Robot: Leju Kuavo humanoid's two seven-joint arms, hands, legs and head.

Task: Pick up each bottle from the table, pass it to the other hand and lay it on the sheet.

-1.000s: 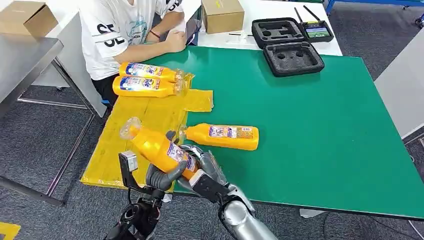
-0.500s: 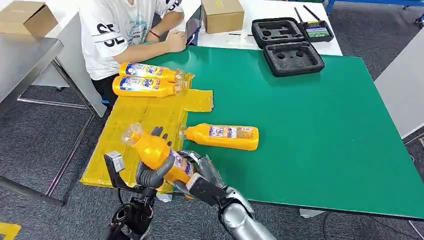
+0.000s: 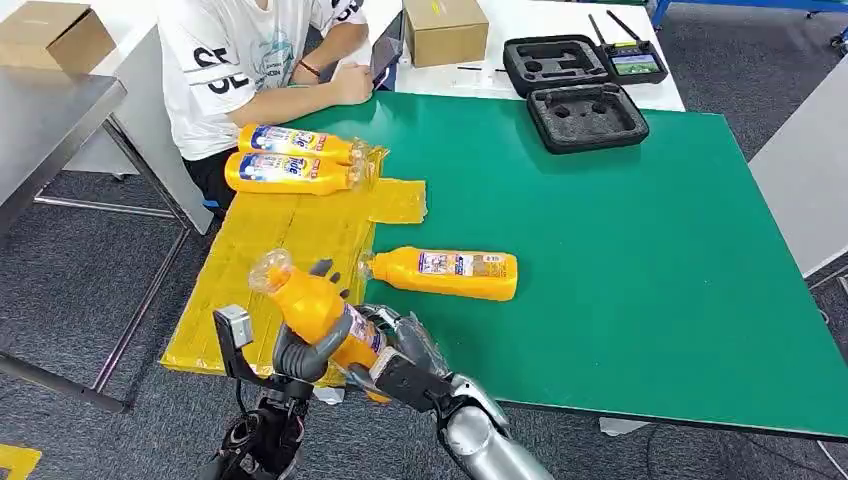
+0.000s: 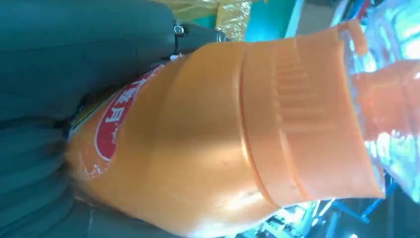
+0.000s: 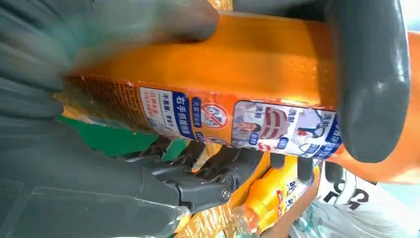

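Observation:
Both hands hold one orange bottle (image 3: 312, 308) above the table's front left corner, its clear cap pointing up and away. My left hand (image 3: 298, 350) grips its middle, and my right hand (image 3: 395, 345) holds its base. In the left wrist view the bottle (image 4: 223, 139) lies against the left hand (image 4: 74, 59). In the right wrist view the right hand (image 5: 59, 54) holds the labelled bottle (image 5: 223, 74), and the left hand's thumb (image 5: 371, 89) wraps across it. Another bottle (image 3: 445, 272) lies on the green table (image 3: 620, 260). Two bottles (image 3: 295, 142) (image 3: 290, 173) lie at the far end of the yellow sheet (image 3: 290, 235).
A person (image 3: 250, 60) sits at the table's far left corner with an arm on it. A cardboard box (image 3: 445, 30) and an open black foam case (image 3: 585, 115) stand at the back. A grey table (image 3: 45, 110) stands to the left.
My left hand has closed round the bottle, which has moved a little toward the table's front edge, and its cap now points more upward. The other bottles have not moved.

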